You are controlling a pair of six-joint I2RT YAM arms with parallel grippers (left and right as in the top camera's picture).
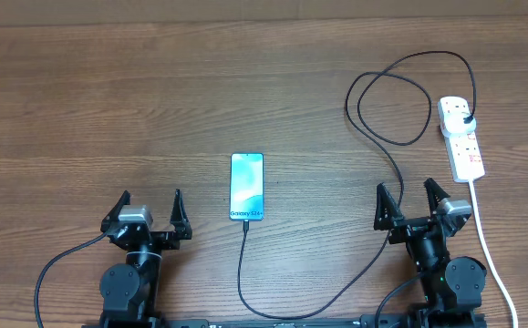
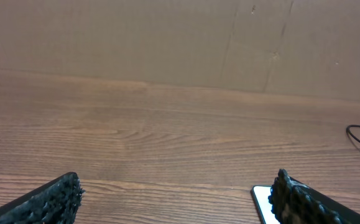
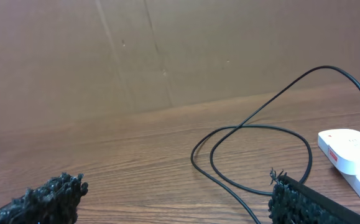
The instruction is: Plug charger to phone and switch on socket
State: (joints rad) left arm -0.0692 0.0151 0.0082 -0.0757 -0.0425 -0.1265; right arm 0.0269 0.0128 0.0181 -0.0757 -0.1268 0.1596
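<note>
The phone (image 1: 246, 187) lies flat at the table's middle, its blue-teal screen lit; a corner of it shows in the left wrist view (image 2: 263, 200). The black charger cable (image 1: 377, 264) runs from the phone's near end, loops along the front edge and up to a black plug in the white socket strip (image 1: 460, 137) at the right. The cable loop (image 3: 254, 155) and the strip's end (image 3: 350, 149) show in the right wrist view. My left gripper (image 1: 147, 213) is open and empty, left of the phone. My right gripper (image 1: 412, 201) is open and empty, in front of the strip.
The strip's thick white cord (image 1: 487, 241) runs down the right side past my right arm. A brown cardboard wall (image 2: 180, 43) stands along the table's far edge.
</note>
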